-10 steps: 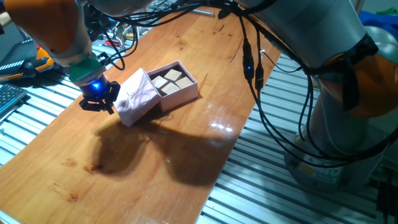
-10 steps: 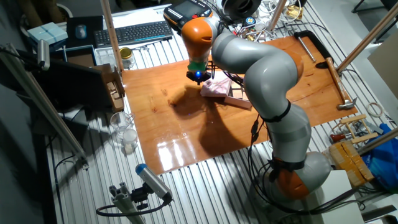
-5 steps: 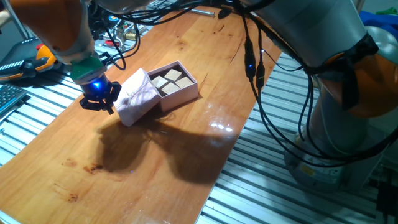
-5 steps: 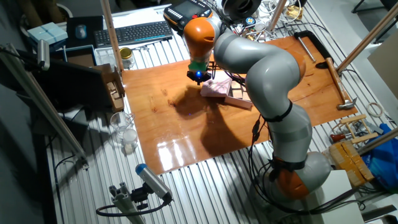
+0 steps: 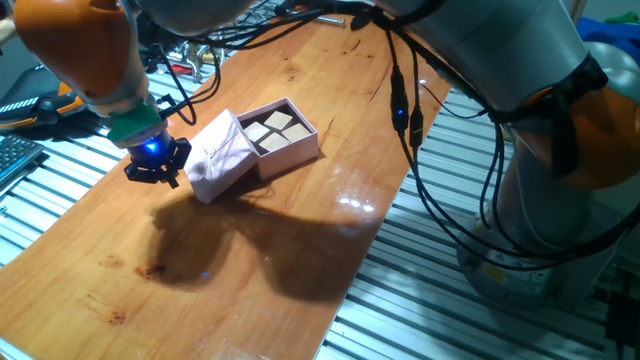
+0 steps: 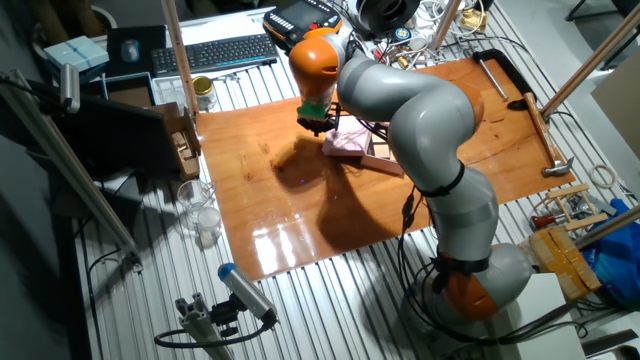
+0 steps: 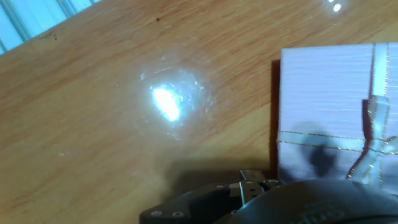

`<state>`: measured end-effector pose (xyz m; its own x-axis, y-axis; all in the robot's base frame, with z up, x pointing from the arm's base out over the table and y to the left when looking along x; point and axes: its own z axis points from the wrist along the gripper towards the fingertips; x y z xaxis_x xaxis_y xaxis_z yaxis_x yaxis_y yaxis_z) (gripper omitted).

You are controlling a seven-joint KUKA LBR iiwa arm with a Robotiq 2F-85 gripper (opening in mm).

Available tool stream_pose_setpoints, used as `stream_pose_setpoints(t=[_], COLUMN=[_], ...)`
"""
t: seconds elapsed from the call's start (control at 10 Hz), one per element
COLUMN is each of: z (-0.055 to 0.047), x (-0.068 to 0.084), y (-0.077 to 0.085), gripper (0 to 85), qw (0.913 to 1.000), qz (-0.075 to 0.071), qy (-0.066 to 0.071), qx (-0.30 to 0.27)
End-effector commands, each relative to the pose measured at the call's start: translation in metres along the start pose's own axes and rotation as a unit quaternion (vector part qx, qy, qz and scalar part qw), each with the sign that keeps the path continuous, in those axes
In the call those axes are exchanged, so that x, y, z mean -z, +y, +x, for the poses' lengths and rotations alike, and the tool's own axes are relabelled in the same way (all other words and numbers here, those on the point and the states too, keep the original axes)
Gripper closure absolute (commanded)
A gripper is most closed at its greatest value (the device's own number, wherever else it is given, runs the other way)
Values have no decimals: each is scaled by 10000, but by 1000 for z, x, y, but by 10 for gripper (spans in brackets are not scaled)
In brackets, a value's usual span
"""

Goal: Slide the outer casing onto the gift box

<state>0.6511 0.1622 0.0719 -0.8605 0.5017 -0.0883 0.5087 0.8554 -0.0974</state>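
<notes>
Hovering low over the wooden table [image 5: 300,230], the black two-finger tool [image 5: 152,168] with its blue light sits just left of the pale pink square cardboard outer casing [image 5: 220,153]; whether its jaws are open or closed cannot be told. That casing, with a thin ribbon cross [image 7: 373,134] on top, lies tilted, partly slid over the pale pink cardboard gift box [image 5: 288,140]. Beige square blocks [image 5: 272,128] show in the box's uncovered right part. Farther right stands the grey robot arm [image 5: 530,110].
</notes>
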Motion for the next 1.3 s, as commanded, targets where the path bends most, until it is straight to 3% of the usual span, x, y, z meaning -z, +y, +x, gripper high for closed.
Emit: stream_pose_setpoints(t=[0.0, 0.4, 0.9, 1.2], z=[-1, -7, -15, -18], x=[1, -9, -18, -27], y=[1, 3, -5, -7], gripper=[850, 850, 850, 850], qw=[10000, 9997, 9997, 9995], qz=[22, 198, 218, 283], qy=[-5, -128, -95, -150], qx=[2, -31, -24, 32])
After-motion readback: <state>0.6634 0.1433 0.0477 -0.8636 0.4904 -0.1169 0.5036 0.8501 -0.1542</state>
